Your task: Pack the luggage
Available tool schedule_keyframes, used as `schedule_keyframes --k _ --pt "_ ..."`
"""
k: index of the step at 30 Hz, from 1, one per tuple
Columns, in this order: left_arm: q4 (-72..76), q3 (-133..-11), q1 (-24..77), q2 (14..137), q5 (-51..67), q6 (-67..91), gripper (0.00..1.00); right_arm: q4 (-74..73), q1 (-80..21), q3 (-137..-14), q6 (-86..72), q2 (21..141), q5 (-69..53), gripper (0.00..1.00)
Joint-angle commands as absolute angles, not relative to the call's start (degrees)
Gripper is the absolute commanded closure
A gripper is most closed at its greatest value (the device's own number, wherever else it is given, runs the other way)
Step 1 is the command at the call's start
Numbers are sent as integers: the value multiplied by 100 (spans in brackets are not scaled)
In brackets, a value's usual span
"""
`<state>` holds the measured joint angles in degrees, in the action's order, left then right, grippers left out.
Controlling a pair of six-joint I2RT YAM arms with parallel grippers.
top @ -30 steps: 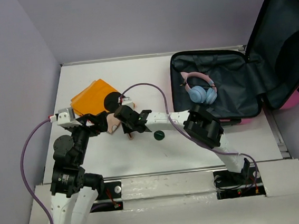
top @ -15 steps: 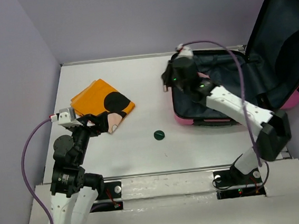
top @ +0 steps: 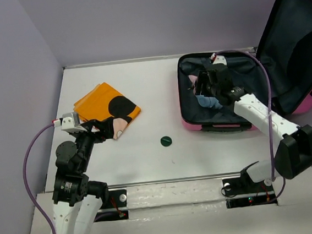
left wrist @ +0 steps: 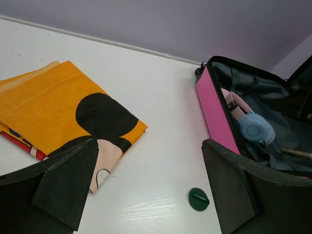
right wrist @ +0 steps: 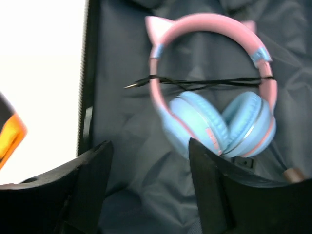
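Pink luggage [top: 201,125] lies open at 2 o'clock, with the right gripper [top: 208,84] inside it. Orange cloth [top: 102,103] at 9 and green disc [top: 166,141] at 6 lie outside, so packing looks partly done. Left wrist: left gripper [left wrist: 148,144] spread, empty. Right wrist: fingers parted, empty, above packed headphones [right wrist: 214,117].

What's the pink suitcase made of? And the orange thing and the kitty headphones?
The luggage shell looks like hard, smooth plastic, standing open stiffly; its lining, wrinkled thin fabric. The orange folded item looks like soft matte cloth in flat layers. The headphones: probably smooth plastic, padded cups.
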<state>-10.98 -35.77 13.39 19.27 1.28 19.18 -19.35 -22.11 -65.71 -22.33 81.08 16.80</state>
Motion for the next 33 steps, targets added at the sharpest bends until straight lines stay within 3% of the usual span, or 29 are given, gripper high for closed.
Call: schedule_keyframes --k 1,2,3,5,11,31,33 --pt "-870 -3788 1310 1986 202 1898 1 -1951 -2828 -6548 -1820 7436 880 37" --pt "-870 -3779 1310 1995 202 1898 1 -1969 -3100 -6496 -1758 7375 731 39" --pt "-870 -3788 1310 2004 202 1890 1 -2064 -3390 -6460 -1671 7400 695 48" --pt "-870 -3788 1301 2021 202 1890 1 -2188 -4172 -6381 -1670 7584 432 50" --pt "-879 -3788 1292 2013 185 1890 1 -2224 -5061 -6039 -1960 8718 589 33" --pt "-888 -3788 1292 2039 176 1898 1 -1749 -5634 -6372 -2022 10529 941 34" --pt "-879 -3788 1292 2048 176 1898 1 -1732 -5634 -6451 -1995 10617 958 39"
